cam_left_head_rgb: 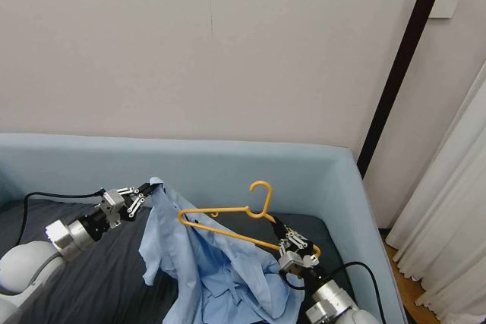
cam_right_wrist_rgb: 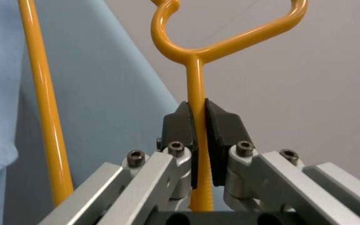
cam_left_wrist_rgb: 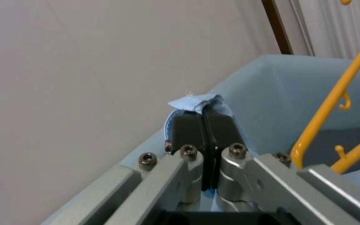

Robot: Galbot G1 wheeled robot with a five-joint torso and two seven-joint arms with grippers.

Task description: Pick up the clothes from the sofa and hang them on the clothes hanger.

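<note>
Nearest the lens, the right gripper (cam_left_head_rgb: pixel 298 248) sits low at the near right, its black pads clamped on the straight rod of the orange wire clothes hanger (cam_left_head_rgb: pixel 216 211). The right wrist view shows the pinch just below the looped end (cam_right_wrist_rgb: pixel 196 79). This grip probably keeps the frame rigid and angled, with the hook pointing up toward the far wall and the far shoulder of the hanger reaching left toward the cloth. The light blue cotton shirt (cam_left_head_rgb: pixel 220 271) hangs in the middle, above the dark grey seat cushion (cam_left_head_rgb: pixel 91 278) of the pale blue upholstered sofa (cam_left_head_rgb: pixel 228 161), with its lower folds spilling down toward the near edge. The left gripper (cam_left_head_rgb: pixel 143 201) comes in from the left and is closed tightly on a top edge of the fabric. The left wrist view shows a small tuft of blue (cam_left_wrist_rgb: pixel 196 101) poking out past the pressed-together pads. Lifting that edge seems meant to stretch the garment open, so the hanger's left tip, which lies against the raised fold, can slide in. I cannot tell whether that tip is inside the shirt or only resting on it. By my judgement the shirt is not yet hung.
</note>
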